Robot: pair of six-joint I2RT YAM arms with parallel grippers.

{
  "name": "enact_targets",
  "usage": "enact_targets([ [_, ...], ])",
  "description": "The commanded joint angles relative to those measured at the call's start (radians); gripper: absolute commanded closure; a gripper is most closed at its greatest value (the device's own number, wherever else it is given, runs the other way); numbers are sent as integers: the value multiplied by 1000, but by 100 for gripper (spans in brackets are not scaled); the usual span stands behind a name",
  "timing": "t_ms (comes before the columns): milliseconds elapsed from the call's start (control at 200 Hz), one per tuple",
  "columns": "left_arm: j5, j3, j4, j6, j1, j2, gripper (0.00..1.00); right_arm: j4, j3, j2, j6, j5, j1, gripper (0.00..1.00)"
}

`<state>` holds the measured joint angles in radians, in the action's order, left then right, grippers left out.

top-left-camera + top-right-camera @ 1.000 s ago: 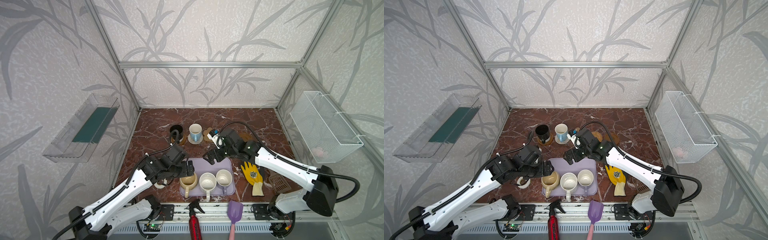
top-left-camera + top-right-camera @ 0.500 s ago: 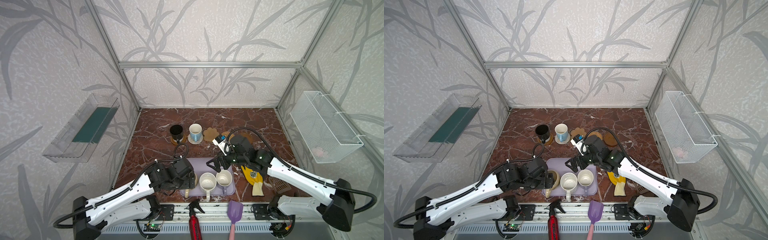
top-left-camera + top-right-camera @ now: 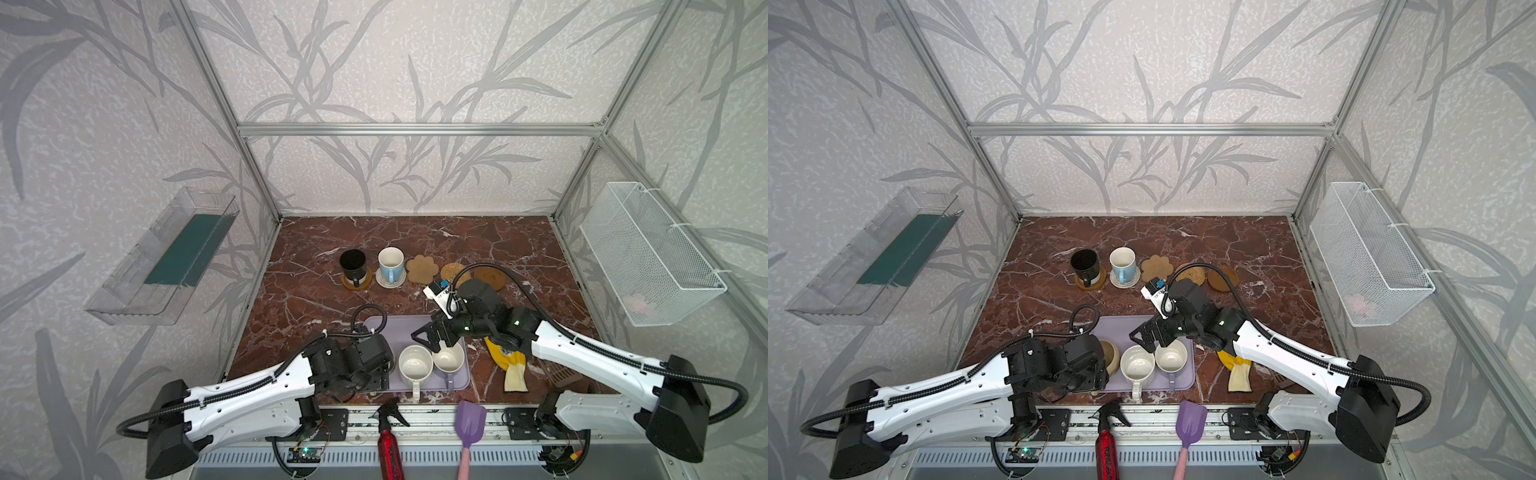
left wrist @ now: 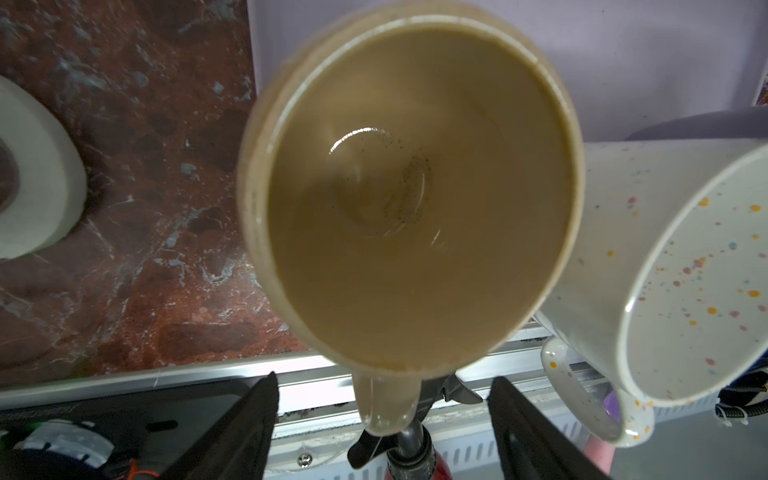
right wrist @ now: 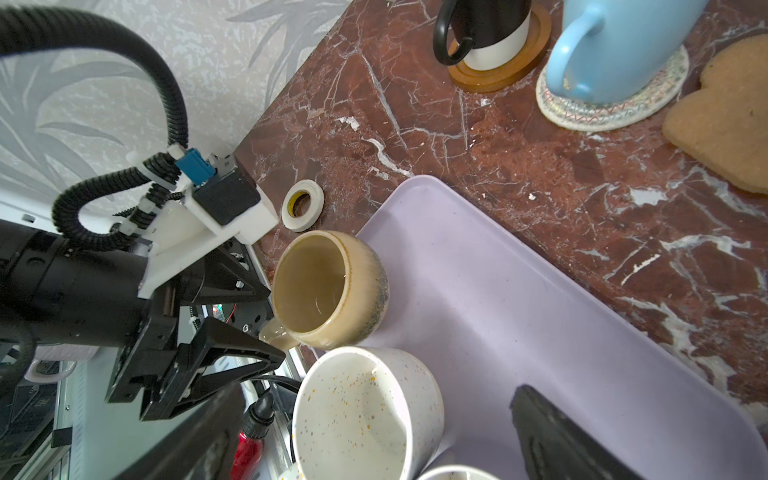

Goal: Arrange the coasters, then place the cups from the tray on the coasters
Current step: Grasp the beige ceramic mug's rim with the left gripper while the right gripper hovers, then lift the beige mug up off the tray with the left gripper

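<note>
The lavender tray [image 3: 390,332] lies on the bench and holds three mugs, all upright. The left end effector [image 4: 382,380] is spread, one finger [image 4: 253,419] on each side of the beige mug's [image 4: 415,187] handle, with a gap on both sides. The mug's inside shows only tan glaze with dark flecks. The white speckled mug [image 3: 415,365] stands just beside that end effector, touching or almost touching the beige one.

The right end effector [image 3: 426,338] hangs spread wide over the tray, just above the speckled mug and the lavender-grey mug [image 3: 449,359], and grips nothing.

Beyond the right end effector, well off the tray:
- The black mug [image 3: 353,264] sits on an amber coaster [image 3: 358,284].
- The light blue mug [image 3: 390,264] sits on the whitish woven coaster [image 3: 390,280].
- The flower-shaped coaster [image 3: 422,269], the rattan coaster [image 3: 451,272] and the second amber disc [image 3: 488,276] lie bare.

The wire basket [image 3: 648,249] on the wall holds something pinkish, too blurred to name.
</note>
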<state>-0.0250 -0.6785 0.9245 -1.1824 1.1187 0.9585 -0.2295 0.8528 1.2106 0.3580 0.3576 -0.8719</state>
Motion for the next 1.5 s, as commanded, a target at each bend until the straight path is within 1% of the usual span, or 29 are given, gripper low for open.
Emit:
enact_targets([
  [0,14,22,-36,-33,13,22,20,31,-2,-25,19,-8,-11,1],
  [110,37,17,-16,-21,21,50,26,26,-6,-40,21,-30,-18,1],
  [320,73,25,-34,-20,35,77,41,42,-24,-54,36,-43,-25,1],
  [455,93,27,-37,-17,48,112,43,53,-29,-54,46,-46,-28,1],
  [520,109,24,-33,-14,53,126,49,57,-32,-54,47,-50,-31,1],
  [635,130,25,-38,-16,63,139,52,65,-37,-54,52,-57,-33,1],
  [785,143,28,-59,-16,69,149,66,71,-44,-46,56,-59,-35,1],
  [1225,186,22,-58,-6,76,200,68,76,-46,-39,63,-61,-42,1],
  [1330,179,39,-81,-8,76,196,72,78,-46,-36,62,-57,-45,1],
  [1380,178,44,-84,-9,76,196,77,80,-49,-36,64,-58,-45,1],
  [1495,182,54,-88,-11,77,193,78,105,-66,-37,71,-64,-45,1],
])
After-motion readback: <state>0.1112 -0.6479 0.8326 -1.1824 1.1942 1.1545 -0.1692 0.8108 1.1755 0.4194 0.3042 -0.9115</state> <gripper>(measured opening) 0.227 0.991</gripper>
